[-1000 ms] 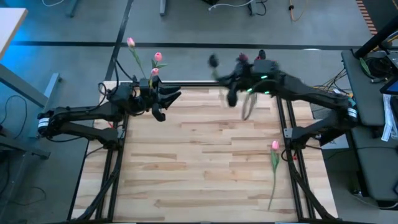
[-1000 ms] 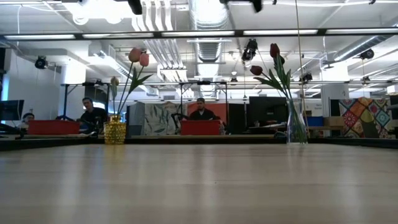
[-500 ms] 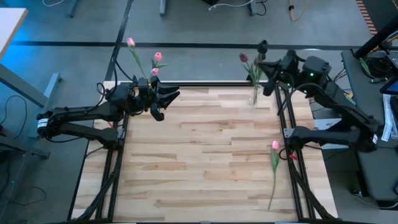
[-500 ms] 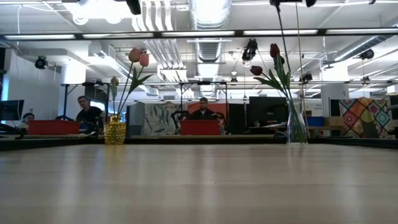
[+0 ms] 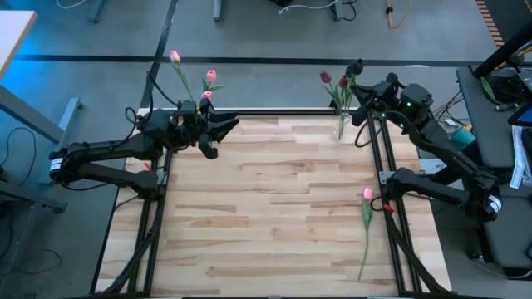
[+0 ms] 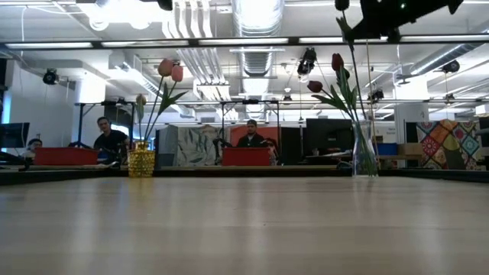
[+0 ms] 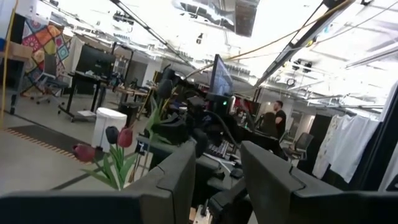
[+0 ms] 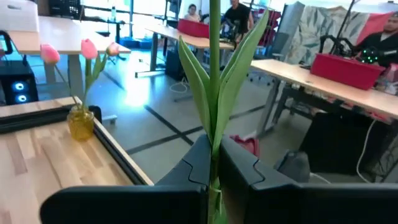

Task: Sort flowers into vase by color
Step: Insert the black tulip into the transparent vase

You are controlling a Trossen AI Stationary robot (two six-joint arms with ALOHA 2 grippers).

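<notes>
The right end effector (image 8: 213,163) is clenched on a black tulip's stem (image 8: 214,93), holding it upright just over the clear vase (image 5: 341,126) at the counter's (image 5: 274,208) far right corner. It should centre the stem tip over the mouth before lowering, clear of the maroon blooms already there. The left end effector (image 5: 218,135) waits with fingers apart near the yellow vase (image 6: 141,163); one pink tulip (image 5: 366,218) lies by the right edge.

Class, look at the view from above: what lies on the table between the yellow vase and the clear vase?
Nothing: from above, bare wood runs between the yellow vase and the clear vase. The left gripper hangs open just beside the yellow vase.
</notes>
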